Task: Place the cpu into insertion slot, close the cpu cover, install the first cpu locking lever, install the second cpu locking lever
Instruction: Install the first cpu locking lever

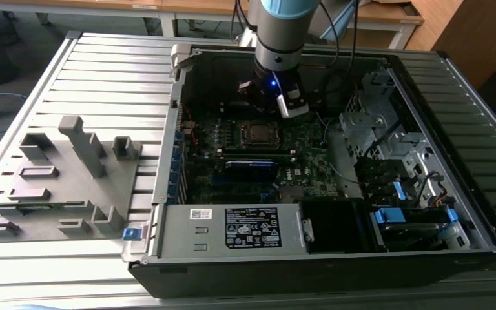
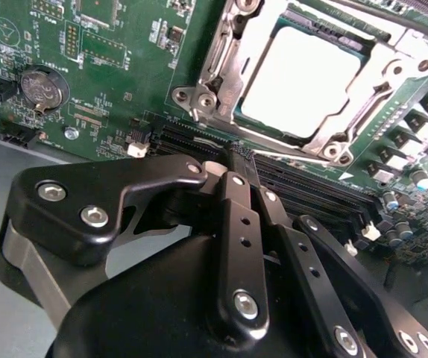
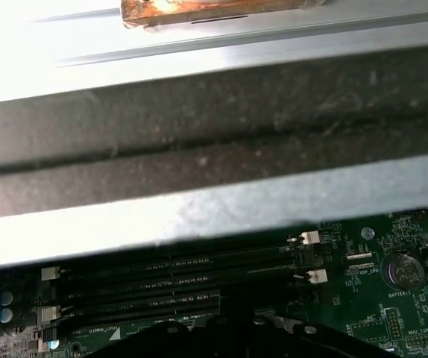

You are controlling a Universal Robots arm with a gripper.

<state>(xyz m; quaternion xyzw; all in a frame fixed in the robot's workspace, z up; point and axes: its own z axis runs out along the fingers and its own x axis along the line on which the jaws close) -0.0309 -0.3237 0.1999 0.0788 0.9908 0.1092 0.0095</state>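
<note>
The cpu lies flat in the insertion slot near the middle of the motherboard, its pale metal top showing. The cpu cover, a silvery frame, lies down around it. A steel locking lever runs along one side of the socket and another along the adjoining side; I cannot tell whether they are hooked. My gripper hovers over the black memory slots beside the socket, fingers together with nothing between them. In the exterior view the gripper hangs just behind the socket.
The open computer case lies on a slatted metal table. A grey fixture plate sits at the exterior view's left. Case wall, drive cage, power supply and cables hem in the board. A coin battery is nearby.
</note>
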